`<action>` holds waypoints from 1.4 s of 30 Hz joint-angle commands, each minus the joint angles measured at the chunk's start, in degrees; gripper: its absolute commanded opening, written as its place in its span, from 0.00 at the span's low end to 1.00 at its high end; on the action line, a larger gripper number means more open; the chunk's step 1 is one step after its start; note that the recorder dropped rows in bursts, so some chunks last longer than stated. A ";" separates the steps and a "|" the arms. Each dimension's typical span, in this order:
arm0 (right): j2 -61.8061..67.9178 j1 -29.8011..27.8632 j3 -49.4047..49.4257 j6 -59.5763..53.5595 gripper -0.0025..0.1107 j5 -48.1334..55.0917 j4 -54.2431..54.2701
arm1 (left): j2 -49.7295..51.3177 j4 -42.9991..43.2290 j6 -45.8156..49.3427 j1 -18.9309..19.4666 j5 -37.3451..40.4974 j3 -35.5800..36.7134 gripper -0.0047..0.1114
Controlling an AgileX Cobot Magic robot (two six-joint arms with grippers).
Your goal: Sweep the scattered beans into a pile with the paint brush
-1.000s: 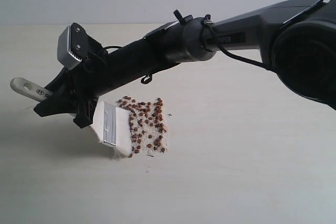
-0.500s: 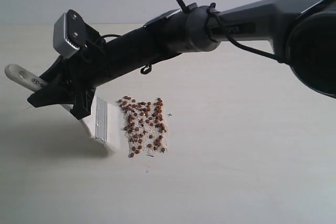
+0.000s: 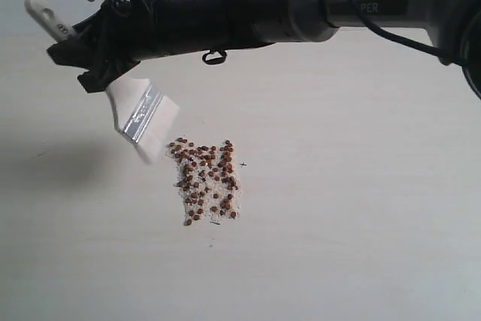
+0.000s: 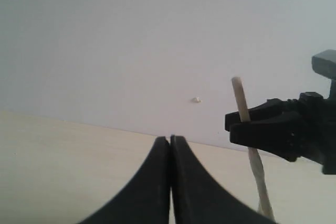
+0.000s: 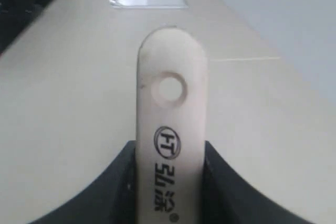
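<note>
Holding the brush [image 3: 141, 119] by its hard wood handle, the right tool [image 3: 90, 62] pinches it up off the counter [image 3: 361, 231], beside the beans [image 3: 207, 180]. Its hairs look soft; the tiny beans should roll easily. The left tool [image 4: 170, 177] is pressed together, empty.

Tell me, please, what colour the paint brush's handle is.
Pale cream; the paint brush handle shows best in the right wrist view.

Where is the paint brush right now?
The paint brush is at the upper left of the exterior view, held by the right gripper, its bristles pointing down just left of the beans.
</note>
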 commanded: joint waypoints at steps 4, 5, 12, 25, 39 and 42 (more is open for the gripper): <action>3.36 -0.34 -6.40 -0.45 0.02 -12.93 1.92 | 0.08 0.03 -0.04 -0.28 0.06 0.16 0.04; 4.35 -0.34 -7.83 -0.30 0.02 -12.93 1.92 | 0.08 0.03 -0.04 -0.28 0.06 0.16 0.04; 11.50 -0.19 -16.32 -0.30 0.02 -7.95 1.92 | 0.08 0.03 -0.04 -0.28 0.06 0.16 0.04; 17.20 -2.65 -20.79 3.69 0.02 -6.46 1.92 | 0.08 0.03 -0.04 -0.28 0.06 0.16 0.04; 17.30 -2.87 -20.79 22.64 0.02 -9.32 -11.48 | 0.08 0.03 -0.04 -0.28 0.06 0.16 0.04; 17.30 -2.87 -20.79 25.58 0.02 -9.87 -13.77 | 0.08 0.03 -0.04 -0.28 0.06 0.16 0.04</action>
